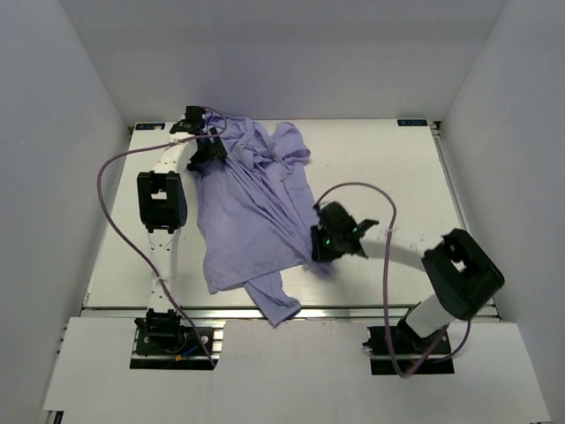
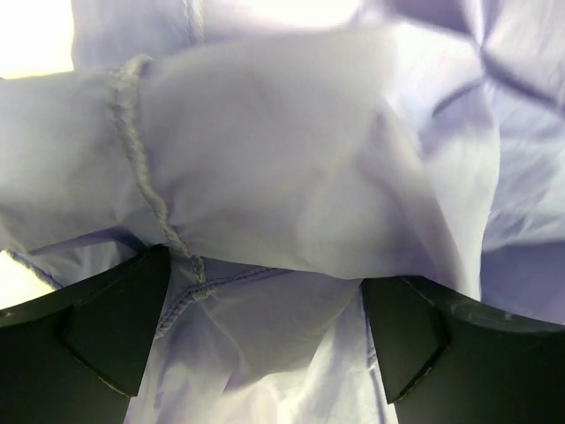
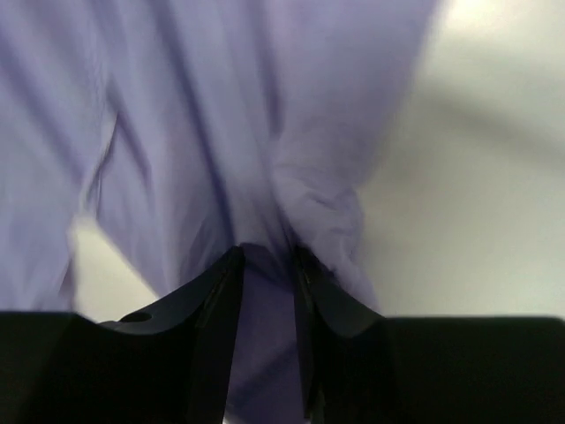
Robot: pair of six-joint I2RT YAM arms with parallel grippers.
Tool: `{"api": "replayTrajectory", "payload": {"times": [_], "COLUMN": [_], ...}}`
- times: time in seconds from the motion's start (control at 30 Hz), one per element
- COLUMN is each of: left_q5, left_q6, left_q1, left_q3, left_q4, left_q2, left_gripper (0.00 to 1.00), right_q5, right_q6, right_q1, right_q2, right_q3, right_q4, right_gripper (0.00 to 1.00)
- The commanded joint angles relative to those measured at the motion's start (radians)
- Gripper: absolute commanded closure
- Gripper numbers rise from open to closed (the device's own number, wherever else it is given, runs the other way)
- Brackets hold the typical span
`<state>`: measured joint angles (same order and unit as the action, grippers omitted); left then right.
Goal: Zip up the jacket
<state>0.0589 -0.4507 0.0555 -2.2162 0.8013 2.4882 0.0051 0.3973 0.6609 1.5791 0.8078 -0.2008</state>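
Note:
The lavender jacket (image 1: pixel 252 212) lies crumpled on the white table (image 1: pixel 397 168), left of centre, with one sleeve end hanging toward the near edge. My left gripper (image 1: pixel 205 148) is at the jacket's far left corner. In the left wrist view this gripper (image 2: pixel 265 336) has its jaws wide apart, with loose fabric (image 2: pixel 291 159) and a stitched seam (image 2: pixel 132 159) lying between them. My right gripper (image 1: pixel 323 244) is at the jacket's right edge. In the right wrist view this gripper (image 3: pixel 265 265) is pinched on a fold of the fabric (image 3: pixel 194 115). No zipper shows.
White walls enclose the table on the left, back and right. A purple cable (image 1: pixel 110 212) loops out left of the left arm, and another purple cable (image 1: pixel 386 256) arcs over the right arm. Bare table shows to the right of the jacket.

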Motion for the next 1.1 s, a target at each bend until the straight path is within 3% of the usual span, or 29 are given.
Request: {"api": "replayTrajectory", "payload": {"times": [0.0,0.13,0.2,0.27,0.47,0.67,0.93,1.07], "left_q5": [-0.087,-0.091,-0.131,-0.201,-0.307,-0.275,-0.185,-0.16], "left_q6": [0.036,0.055,0.031,0.009,-0.063,-0.077,0.017,0.006], "left_q1": [0.089,0.171,0.184,0.185,0.199,0.195,0.185,0.185], "left_q3": [-0.032,-0.112,-0.12,-0.119,-0.154,-0.183,0.045,0.316], "left_q4": [-0.021,-0.049,-0.112,-0.178,-0.347,-0.352,-0.219,-0.16], "left_q2": [0.061,0.107,0.117,0.123,0.144,0.055,-0.315,-0.464], "left_gripper": [0.02,0.02,0.02,0.02,0.02,0.02,0.02,0.02], "right_q5": [-0.07,-0.06,0.027,0.103,0.03,0.2,0.23,0.304], "right_q6": [0.17,0.199,0.175,0.16,0.095,0.011,-0.023,-0.006], "right_q1": [0.217,0.266,0.263,0.255,0.012,-0.133,-0.173,-0.178], "right_q2": [-0.042,-0.129,-0.168,-0.169,-0.07,0.142,0.487,0.616], "right_q3": [-0.14,-0.075,0.014,0.085,0.264,0.574,0.907,1.063], "right_q4": [-0.182,-0.244,-0.273,-0.291,-0.259,-0.298,-0.322,-0.407], "right_gripper": [0.65,0.64,0.63,0.53,0.46,0.4,0.39,0.39]}}
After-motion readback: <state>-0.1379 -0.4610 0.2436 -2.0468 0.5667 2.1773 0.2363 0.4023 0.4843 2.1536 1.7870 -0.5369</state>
